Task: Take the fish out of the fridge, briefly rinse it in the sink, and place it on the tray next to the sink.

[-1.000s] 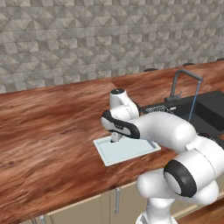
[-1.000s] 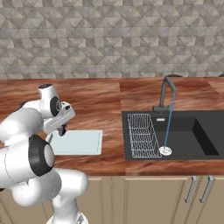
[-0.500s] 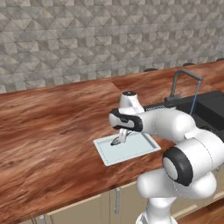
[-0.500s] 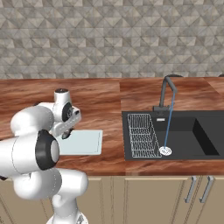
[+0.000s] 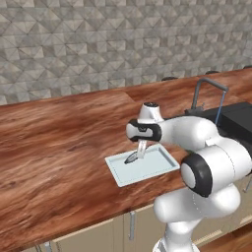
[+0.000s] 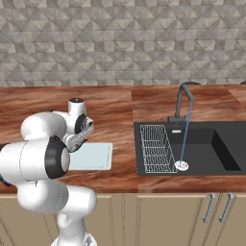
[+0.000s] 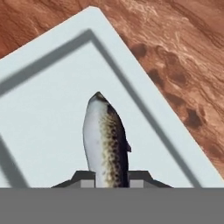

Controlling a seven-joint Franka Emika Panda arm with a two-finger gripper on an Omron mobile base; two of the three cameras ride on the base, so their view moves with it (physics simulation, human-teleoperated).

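The fish (image 7: 105,140), slender, dark speckled grey with a pale belly, is pinched between my gripper (image 7: 106,177) tips, which are shut on its body. In the left base view the fish (image 5: 132,158) hangs from the gripper (image 5: 140,151) just over the left part of the pale bluish-white tray (image 5: 147,169). Whether the fish touches the tray floor I cannot tell. The tray (image 6: 98,157) lies on the wooden counter left of the black sink (image 6: 202,149). The fridge is out of view.
A thin stream of water runs from the grey faucet (image 6: 183,98) into the sink's left basin, beside a white wire rack (image 6: 156,149). The wooden counter (image 5: 54,147) stretches wide to the left. A stone-tiled wall (image 6: 120,43) closes the back.
The arm has shifted the gripper with the fish slightly to the right over the tray. The gripper stayed shut.
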